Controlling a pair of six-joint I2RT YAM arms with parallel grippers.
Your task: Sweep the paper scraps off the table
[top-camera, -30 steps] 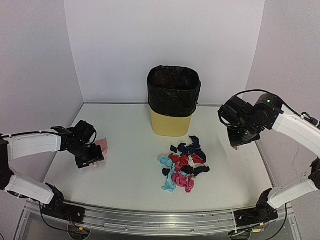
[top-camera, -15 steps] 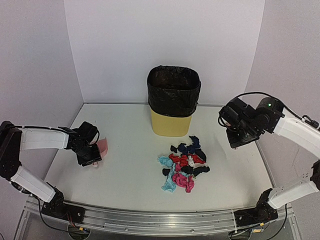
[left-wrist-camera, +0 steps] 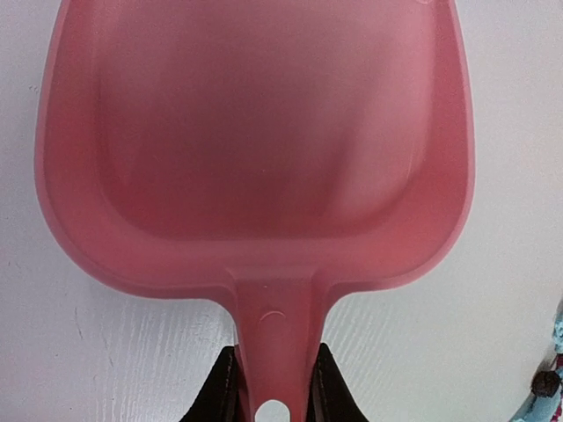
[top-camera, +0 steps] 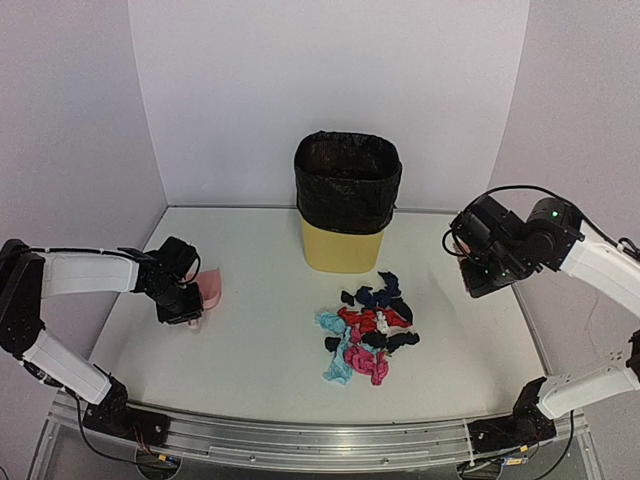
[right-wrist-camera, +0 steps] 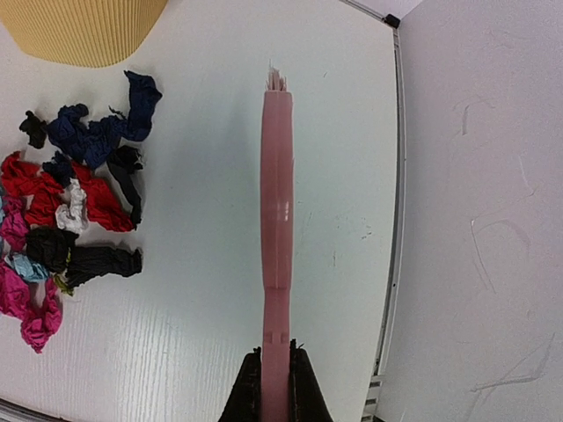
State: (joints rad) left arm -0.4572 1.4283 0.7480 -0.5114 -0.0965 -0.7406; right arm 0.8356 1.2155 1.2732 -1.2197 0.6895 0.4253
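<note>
The paper scraps (top-camera: 368, 335) lie together in one loose heap on the white table (top-camera: 250, 360), a little right of the middle and just in front of the yellow bin (top-camera: 342, 245), which has a black bag (top-camera: 347, 180) in it. In the heap I see red, pink, light blue, black, navy and one white piece, and most of them touch each other. At the left side, well apart from the heap, the left gripper (top-camera: 186, 304) is low over the table, and its two black fingers (left-wrist-camera: 224, 391) press on both sides of the narrow handle of a pink dustpan (left-wrist-camera: 255, 132), so it is clamped on this dustpan. The open scoop points away from the wrist; whether it rests on the table I cannot tell. One light blue scrap (left-wrist-camera: 552, 387) shows at the right edge of the left wrist view. At the right side the right gripper (top-camera: 476, 282) is raised above the table, and it is closed tightly on a pink brush (right-wrist-camera: 276, 220), seen edge-on from its wrist camera. The pale bristles (right-wrist-camera: 276, 77) are at the far end. The brush is over bare table, between the heap and the right edge of the table, and it does not touch the scraps.
</note>
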